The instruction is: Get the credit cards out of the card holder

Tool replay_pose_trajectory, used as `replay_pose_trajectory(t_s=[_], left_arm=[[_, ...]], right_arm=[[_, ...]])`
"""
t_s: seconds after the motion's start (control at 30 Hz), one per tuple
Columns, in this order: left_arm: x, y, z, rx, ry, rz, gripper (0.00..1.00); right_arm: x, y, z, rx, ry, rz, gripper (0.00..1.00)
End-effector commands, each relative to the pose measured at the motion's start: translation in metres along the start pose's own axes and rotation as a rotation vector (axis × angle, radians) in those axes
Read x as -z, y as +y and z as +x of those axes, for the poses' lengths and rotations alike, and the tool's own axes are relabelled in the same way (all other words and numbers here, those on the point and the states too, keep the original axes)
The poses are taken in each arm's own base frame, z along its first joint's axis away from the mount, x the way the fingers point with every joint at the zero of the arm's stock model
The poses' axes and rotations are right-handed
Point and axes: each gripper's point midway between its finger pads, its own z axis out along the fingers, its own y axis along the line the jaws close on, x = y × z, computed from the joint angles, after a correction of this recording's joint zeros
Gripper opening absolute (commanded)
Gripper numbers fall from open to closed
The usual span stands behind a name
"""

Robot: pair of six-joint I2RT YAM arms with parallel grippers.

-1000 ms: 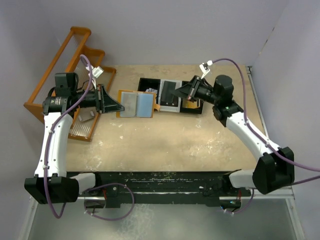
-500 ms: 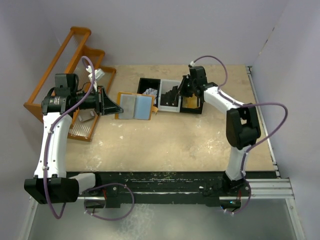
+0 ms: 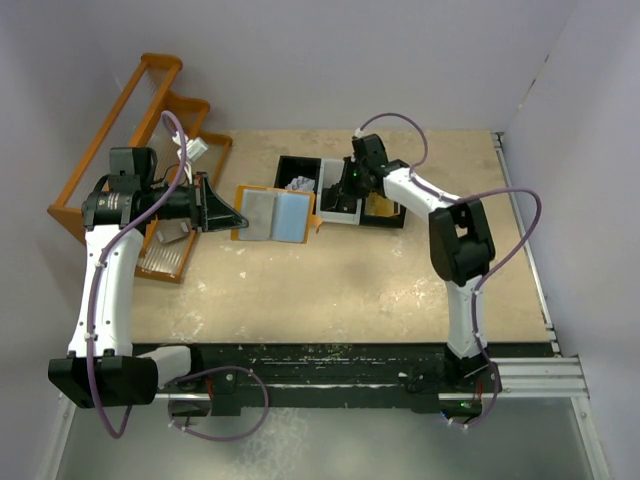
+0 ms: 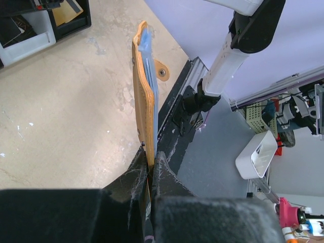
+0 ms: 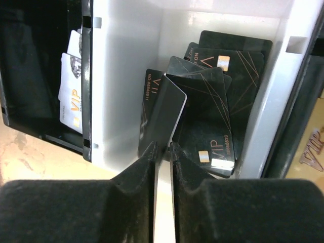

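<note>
The tan-orange card holder [image 3: 272,215] hangs open, its pale blue-grey panels facing up. My left gripper [image 3: 226,213] is shut on its left edge and holds it above the table. In the left wrist view the card holder [image 4: 143,96] is edge-on, its snap tab [image 4: 162,72] sticking out, with my left gripper [image 4: 151,161] shut on it. My right gripper [image 3: 350,184] is over the tray's white middle compartment. In the right wrist view my right gripper [image 5: 163,149] is opening to let go of a black credit card [image 5: 167,114], tilted over several black credit cards [image 5: 223,96] lying in that compartment.
The black three-compartment tray [image 3: 296,163] stands at the back centre; its left compartment holds white cards [image 5: 71,88] and its right one tan cards [image 5: 311,152]. An orange wooden rack [image 3: 130,120] stands at the back left, with a small flat tray [image 3: 165,255] in front of it.
My right arm has come down and turned, to the tray's white middle compartment. My left gripper has stayed put, with the card holder shifted only slightly.
</note>
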Motion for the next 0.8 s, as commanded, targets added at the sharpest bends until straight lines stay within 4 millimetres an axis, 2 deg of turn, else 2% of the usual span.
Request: replay_pose_trajectory(t_s=[0.0,0.07,0.13,0.23,0.37,0.47,0.6,0.67,0.77], left_arm=[[0.005,-0.023,-0.01,-0.087,-0.026,0.06,0.01],[0.005,-0.024,-0.011,-0.092,-0.029,0.062,0.01],[0.005,-0.025,-0.012,-0.097,-0.031,0.066,0.01],[0.005,-0.026,-0.013,-0.095,-0.032,0.079,0.01],[0.005,-0.033,-0.014,-0.096,-0.035,0.128,0.01],[0.006,-0.04,-0.014,-0.109,-0.04,0.159,0.01],[0.006,-0.042,-0.014,-0.111,-0.043,0.162,0.0],[0.006,-0.041,-0.013,-0.102,-0.041,0.167,0.0],[0.007,-0.044,-0.013,-0.104,-0.042,0.177,0.0]], right_arm=[[0.039,0.013,-0.035,0.057,-0.098,0.053,0.22],[0.058,0.016,-0.042,0.064,-0.13,0.063,0.34],[0.086,0.028,-0.053,0.071,-0.185,0.032,0.42],[0.135,0.057,-0.069,0.082,-0.274,-0.091,0.58],[0.214,0.112,-0.079,0.134,-0.373,-0.383,0.75],[0.26,0.15,-0.07,0.185,-0.394,-0.589,0.85],[0.309,0.2,-0.047,0.307,-0.462,-0.728,0.95],[0.323,0.222,-0.032,0.36,-0.474,-0.776,0.99],[0.329,0.245,-0.009,0.474,-0.493,-0.77,1.0]])
